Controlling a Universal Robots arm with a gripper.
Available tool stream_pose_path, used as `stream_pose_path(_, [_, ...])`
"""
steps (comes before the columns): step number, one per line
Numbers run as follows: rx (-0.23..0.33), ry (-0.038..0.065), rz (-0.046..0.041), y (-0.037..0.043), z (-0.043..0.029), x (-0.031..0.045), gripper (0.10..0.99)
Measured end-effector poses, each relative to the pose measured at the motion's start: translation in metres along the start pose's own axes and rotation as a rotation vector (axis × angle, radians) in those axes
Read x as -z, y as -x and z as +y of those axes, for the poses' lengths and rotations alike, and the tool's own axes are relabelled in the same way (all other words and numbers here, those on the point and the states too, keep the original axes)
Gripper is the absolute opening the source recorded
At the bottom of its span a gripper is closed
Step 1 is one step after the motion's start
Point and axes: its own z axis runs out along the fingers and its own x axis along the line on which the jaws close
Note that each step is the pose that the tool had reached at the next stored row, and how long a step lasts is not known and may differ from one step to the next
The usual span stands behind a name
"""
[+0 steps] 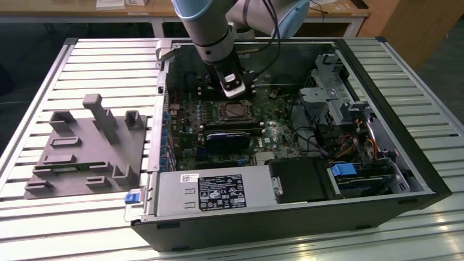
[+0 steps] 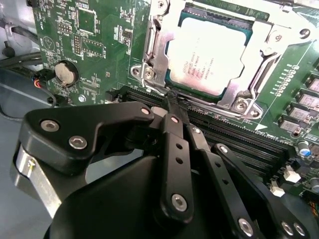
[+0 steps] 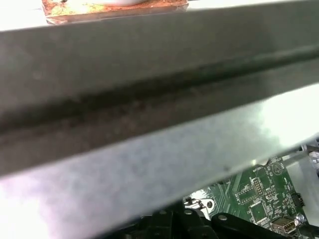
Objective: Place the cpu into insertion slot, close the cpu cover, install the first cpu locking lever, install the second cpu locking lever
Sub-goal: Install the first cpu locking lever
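Hand [image 2: 174, 102], fingers pressed together on nothing visible, beside one cpu [image 2: 209, 52] seated under one cpu cover [image 2: 155, 45].

— Where did the exterior view look from?
— High above the bench [image 1: 43, 228], down into the open case [image 1: 427, 179], well back from the tool [image 1: 232, 97].
— And the wrist views?
— Both rode close behind the tool, sharing the green board [image 3: 254, 194]; the second faced the cpu [image 2: 209, 50].

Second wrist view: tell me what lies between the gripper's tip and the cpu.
In the second wrist view, the cpu cover's silver frame edge lies between the gripper and the cpu.
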Motion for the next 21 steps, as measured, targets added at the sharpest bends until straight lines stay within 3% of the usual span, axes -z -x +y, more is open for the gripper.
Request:
stream_pose_path(4, [-0.002,0.007,0.0021,0.0001,-0.0004,0.0,0.102])
stream_pose_path(16, [-0.003,0.008,0.0027,0.004,-0.0046,0.0004,0.102])
stream_pose_path(21, [-0.006,0.018,0.0056,0.0049,-0.0039,0.0033,0.102])
